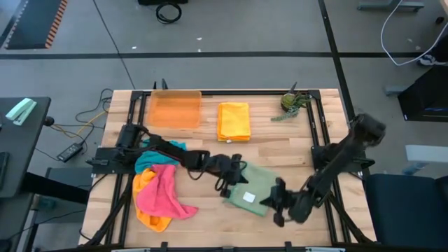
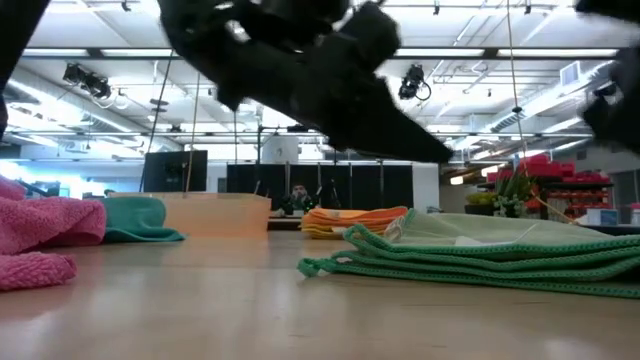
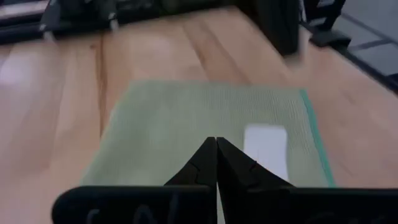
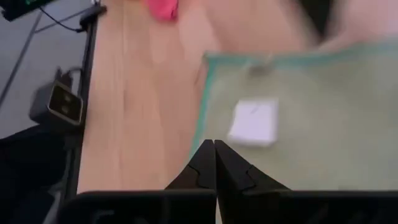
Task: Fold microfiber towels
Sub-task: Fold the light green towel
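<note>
A sage green towel [image 1: 253, 185] lies folded flat in several layers [image 2: 500, 255] near the table's middle front, with its white tag [image 3: 266, 146] facing up. My left gripper [image 1: 240, 180] is shut and hovers over the towel's left part [image 3: 186, 124]. In the low view a dark arm hangs clear above the cloth. My right gripper [image 1: 275, 200] is shut too and stands over the towel's near right corner. Its wrist view shows the tag [image 4: 254, 121] and a teal-stitched edge [image 4: 200, 112] just ahead of its fingers [image 4: 214, 144].
A loose pile of pink [image 1: 162, 192], orange [image 1: 147, 213] and teal [image 1: 150, 155] towels lies at the left front. A folded yellow-orange towel [image 1: 234, 120] and a translucent orange tray [image 1: 175, 110] sit at the back. A small plant [image 1: 292, 103] stands at the back right.
</note>
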{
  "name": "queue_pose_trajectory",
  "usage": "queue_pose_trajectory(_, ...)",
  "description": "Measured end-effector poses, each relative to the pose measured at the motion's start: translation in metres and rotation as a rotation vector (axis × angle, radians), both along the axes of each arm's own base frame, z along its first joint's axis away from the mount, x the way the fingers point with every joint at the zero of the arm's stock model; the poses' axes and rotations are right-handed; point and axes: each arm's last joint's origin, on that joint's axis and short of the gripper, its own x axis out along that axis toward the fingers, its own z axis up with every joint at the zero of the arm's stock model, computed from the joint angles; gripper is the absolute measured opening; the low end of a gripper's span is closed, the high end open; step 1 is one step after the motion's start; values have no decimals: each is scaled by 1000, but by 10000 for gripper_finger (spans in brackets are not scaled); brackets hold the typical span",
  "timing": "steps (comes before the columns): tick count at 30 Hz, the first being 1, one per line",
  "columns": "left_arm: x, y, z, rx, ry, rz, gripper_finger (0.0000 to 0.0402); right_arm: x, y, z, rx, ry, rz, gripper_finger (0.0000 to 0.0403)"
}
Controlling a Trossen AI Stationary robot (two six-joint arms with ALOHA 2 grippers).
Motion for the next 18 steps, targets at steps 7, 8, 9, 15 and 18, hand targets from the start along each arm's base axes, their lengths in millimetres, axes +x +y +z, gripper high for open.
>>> queue_pose_trajectory(7,28,20,-18,55,231,-5,8,9,23,-49,70,56,-83,0)
queue_pose_trajectory(8,31,24,-20,57,260,4,9,9,25,-51,77,64,-80,0)
queue_pose_trajectory(9,34,27,-22,60,277,16,9,8,26,-53,76,74,-71,0)
queue_pose_trajectory(15,33,48,-34,32,355,119,7,-1,25,-50,78,189,-25,0)
queue_pose_trajectory(18,30,49,-30,9,374,116,11,-10,19,-36,33,228,15,0)
